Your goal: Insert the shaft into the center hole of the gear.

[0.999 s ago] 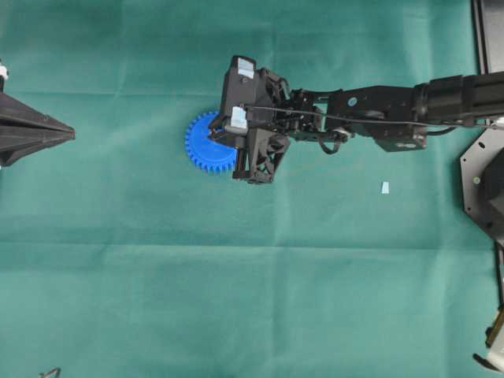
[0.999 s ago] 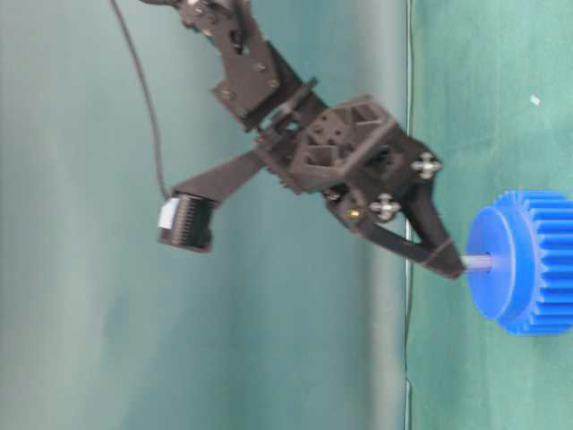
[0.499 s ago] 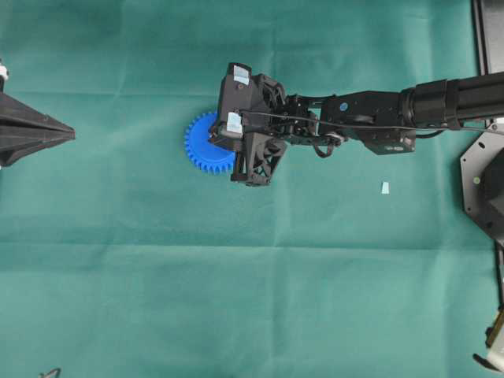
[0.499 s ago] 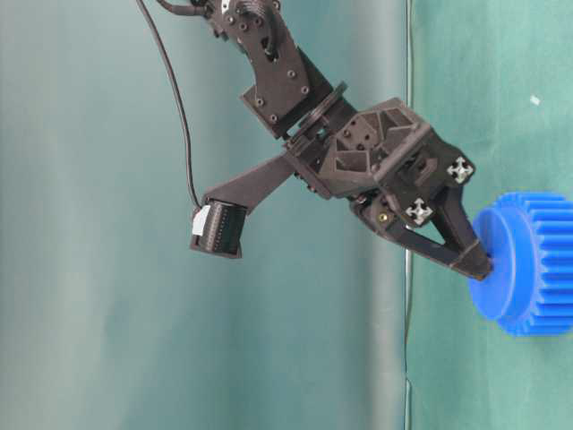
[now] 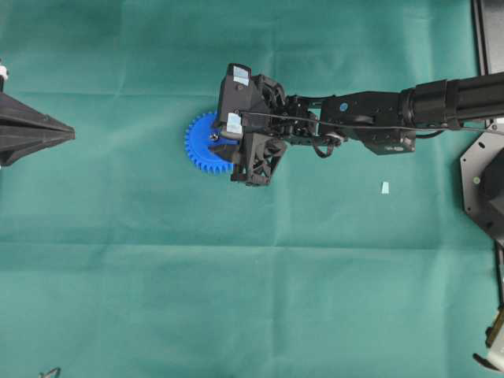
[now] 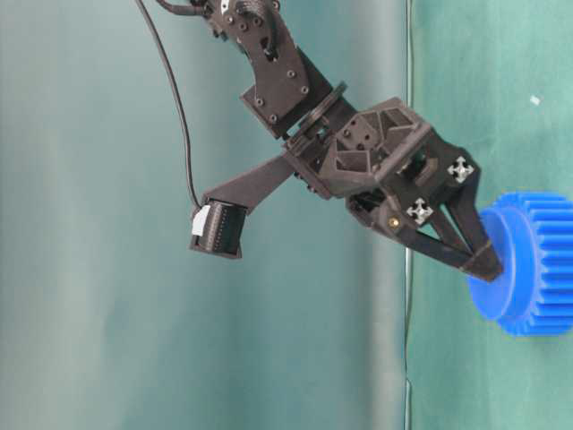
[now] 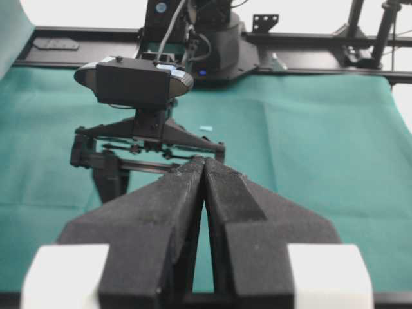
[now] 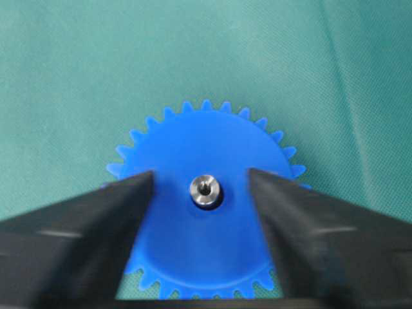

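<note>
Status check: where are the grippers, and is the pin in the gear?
Right gripper open, fingers either side of the pin. Pin seated in the gear hub. Left gripper shut, parked clear. Nothing in the way.

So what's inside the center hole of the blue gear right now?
The shaft sits in the gear's center hole; only its round silvery end shows, between the right gripper's open fingers. Its depth is hidden.

Green cloth (image 5: 236,299) covers the whole table, a bit wrinkled with a few long creases running across. There's a tiny pale-blue chip (image 5: 385,187) lying flat on it off to the right, well apart from anything else. Black frame rails (image 7: 309,38) along the back edge.
</note>
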